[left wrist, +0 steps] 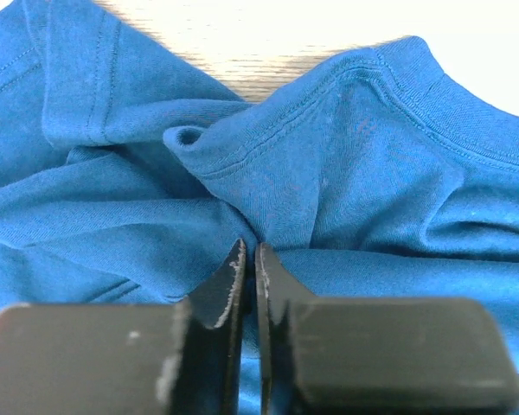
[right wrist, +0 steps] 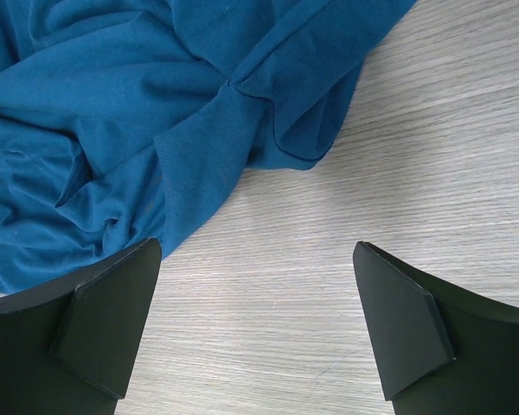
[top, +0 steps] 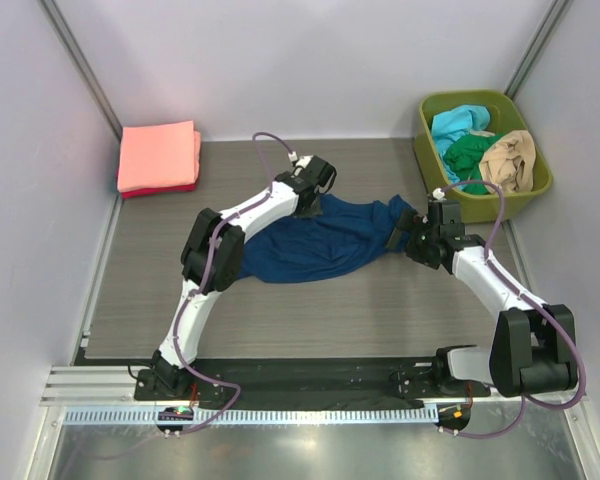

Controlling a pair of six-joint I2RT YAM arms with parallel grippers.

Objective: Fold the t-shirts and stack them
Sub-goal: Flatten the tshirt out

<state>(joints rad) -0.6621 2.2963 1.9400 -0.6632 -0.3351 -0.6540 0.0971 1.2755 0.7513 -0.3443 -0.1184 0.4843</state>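
Navy t-shirt [top: 315, 245], crumpled, toward tabletop [top: 380, 310] far edge: left hand [left wrist: 249, 257] pinched onto its cloth; right hand [right wrist: 255, 259] agape alongside, best seizing the near fold, then both spreading it flat

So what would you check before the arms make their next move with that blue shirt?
1. Left tool pinching the blue t-shirt: ok, shut on gathered cloth.
2. Right tool open: ok.
3. Cloth inside the right tool's opening: not ok, only bare table there.
4. Shirt lying flat: not ok, crumpled.
5. Folded salmon-pink stack away from the arms: ok, far left corner.
6. Which edge the left tool holds: cannot tell.
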